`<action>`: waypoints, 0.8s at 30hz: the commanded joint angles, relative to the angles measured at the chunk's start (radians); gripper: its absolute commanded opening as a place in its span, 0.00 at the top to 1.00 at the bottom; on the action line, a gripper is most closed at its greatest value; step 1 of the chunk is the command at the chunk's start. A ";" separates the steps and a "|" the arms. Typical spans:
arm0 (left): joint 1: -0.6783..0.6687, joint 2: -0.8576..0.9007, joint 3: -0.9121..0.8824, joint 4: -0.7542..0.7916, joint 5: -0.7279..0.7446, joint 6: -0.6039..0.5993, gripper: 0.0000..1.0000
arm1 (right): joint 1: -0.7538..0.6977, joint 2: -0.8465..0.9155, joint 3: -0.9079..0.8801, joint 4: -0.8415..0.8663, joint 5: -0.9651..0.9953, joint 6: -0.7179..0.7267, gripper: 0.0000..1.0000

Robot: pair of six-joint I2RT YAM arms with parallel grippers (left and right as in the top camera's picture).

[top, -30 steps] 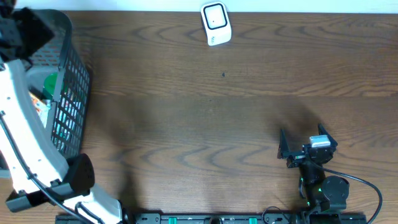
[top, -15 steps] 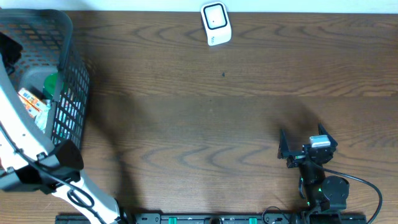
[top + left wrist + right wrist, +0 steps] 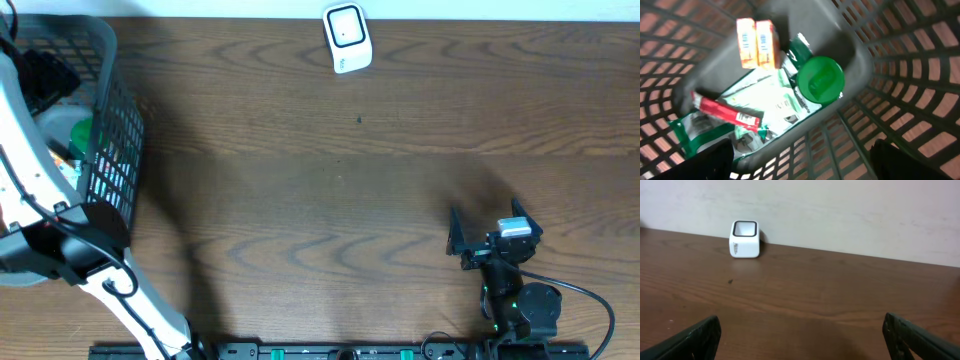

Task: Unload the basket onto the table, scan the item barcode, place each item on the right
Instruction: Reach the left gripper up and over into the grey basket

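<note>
Overhead, the dark grey plastic mesh basket (image 3: 115, 110) sat at the far left of the frame on the brown wooden tabletop (image 3: 330, 200). The white left arm (image 3: 25, 170) reached over its rim, presumably to pick an item for scanning. The left wrist view looked straight down inside. A pair of orange cartons (image 3: 758, 43) lay at upper left, a red stick packet (image 3: 727, 112) below them, a green-and-white pouch (image 3: 775, 105) in the centre and a round green lid (image 3: 820, 80) to the right. The left jaws stood wide at the lower corners, holding nothing; which item they aimed at could not be told. At top centre of the overhead frame, the small white cube scanner (image 3: 347, 38) stood well apart from the basket. At lower right, the black right arm (image 3: 505, 260) faced the scanner, the right jaws wide and empty, seemingly parked clear.
</note>
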 commanded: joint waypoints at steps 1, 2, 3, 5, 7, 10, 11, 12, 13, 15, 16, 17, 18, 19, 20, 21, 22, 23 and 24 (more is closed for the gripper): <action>0.008 0.049 -0.010 -0.006 0.045 0.054 0.12 | 0.011 -0.002 -0.001 -0.003 -0.005 0.012 0.01; 0.008 0.061 -0.010 -0.006 0.045 0.058 0.12 | 0.011 -0.002 -0.001 -0.003 -0.005 0.012 0.01; 0.008 0.070 -0.011 -0.006 0.044 0.060 0.11 | 0.011 -0.002 -0.001 -0.003 -0.005 0.012 0.01; 0.008 0.090 -0.011 -0.005 0.045 0.078 0.12 | 0.011 -0.002 -0.001 -0.003 -0.005 0.012 0.01; 0.010 0.108 -0.011 -0.003 0.045 0.088 0.12 | 0.011 -0.002 -0.001 -0.003 -0.005 0.012 0.01; 0.014 0.133 -0.011 0.002 0.045 0.091 0.09 | 0.011 -0.002 -0.001 -0.003 -0.005 0.012 0.01; 0.014 0.142 -0.011 0.002 0.045 0.091 0.08 | 0.011 -0.002 -0.001 -0.003 -0.005 0.012 0.01; 0.016 0.155 -0.011 0.002 0.045 0.091 0.08 | 0.011 -0.002 -0.001 -0.003 -0.005 0.012 0.01; 0.016 0.165 -0.011 0.002 0.045 0.091 0.07 | 0.011 -0.002 -0.001 -0.003 -0.005 0.012 0.01; 0.016 0.187 -0.018 0.003 0.044 0.091 0.05 | 0.011 -0.002 -0.001 -0.003 -0.005 0.012 0.01; 0.017 0.201 -0.019 0.004 0.044 0.091 0.05 | 0.011 -0.002 -0.001 -0.003 -0.005 0.012 0.01; 0.017 0.212 -0.019 0.008 0.044 0.091 0.05 | 0.011 -0.002 -0.001 -0.003 -0.005 0.012 0.01; 0.017 0.227 -0.019 0.014 0.044 0.091 0.05 | 0.011 -0.002 -0.001 -0.003 -0.005 0.012 0.01; 0.018 0.238 -0.020 0.020 0.044 0.091 0.05 | 0.011 -0.002 -0.001 -0.003 -0.005 0.012 0.01; 0.017 0.251 -0.020 0.027 0.045 0.092 0.05 | 0.011 -0.002 -0.001 -0.003 -0.005 0.012 0.01; 0.017 0.261 -0.020 0.034 0.045 0.095 0.05 | 0.011 -0.002 -0.001 -0.003 -0.005 0.012 0.01; 0.017 0.274 -0.020 0.043 0.045 0.098 0.05 | 0.011 -0.002 -0.001 -0.003 -0.005 0.012 0.01; 0.017 0.282 -0.020 0.049 0.045 0.100 0.05 | 0.011 -0.002 -0.001 -0.003 -0.005 0.012 0.01; 0.017 0.291 -0.020 0.057 0.045 0.103 0.05 | 0.011 -0.002 -0.001 -0.003 -0.005 0.012 0.01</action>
